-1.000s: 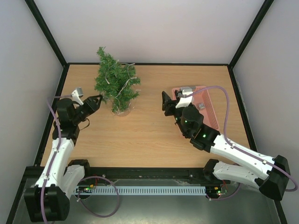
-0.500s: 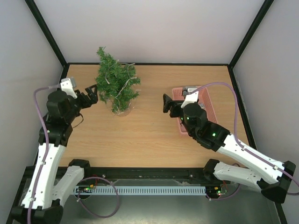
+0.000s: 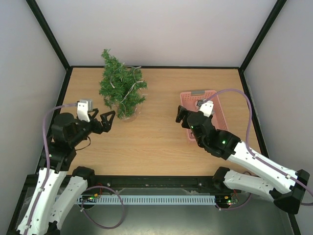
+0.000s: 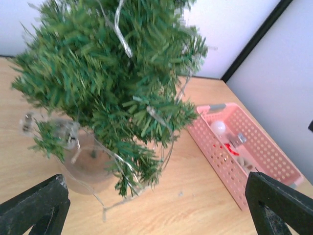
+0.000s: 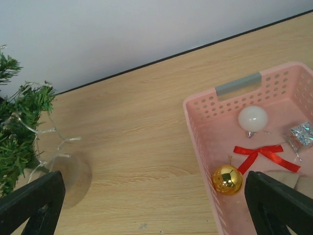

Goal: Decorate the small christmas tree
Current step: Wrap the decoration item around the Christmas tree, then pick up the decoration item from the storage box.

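Observation:
The small christmas tree (image 3: 120, 88) stands on a clear base (image 3: 126, 115) at the back left of the table, with a string of lights (image 4: 122, 34) wound through its branches. My left gripper (image 3: 104, 121) hangs open and empty just in front-left of the base, apart from it; in its wrist view (image 4: 156, 208) the tree (image 4: 112, 73) fills the upper left. My right gripper (image 3: 182, 117) is open and empty at the left side of the pink basket (image 3: 222, 117). The basket (image 5: 195, 122) holds a gold ball (image 5: 227, 178), a white ball (image 5: 253, 118), a red ribbon (image 5: 264, 152) and a silver ornament (image 5: 301, 133).
Black frame posts and white walls close in the table on the left, right and back. A loose end of the light wire (image 4: 105, 210) trails on the wood in front of the tree. Bare wood (image 3: 151, 127) lies between the tree and the basket.
Both grippers opened wide. The left gripper drew back from the tree's side toward the near edge. The right gripper shifted slightly right and nearer, along the basket's left side.

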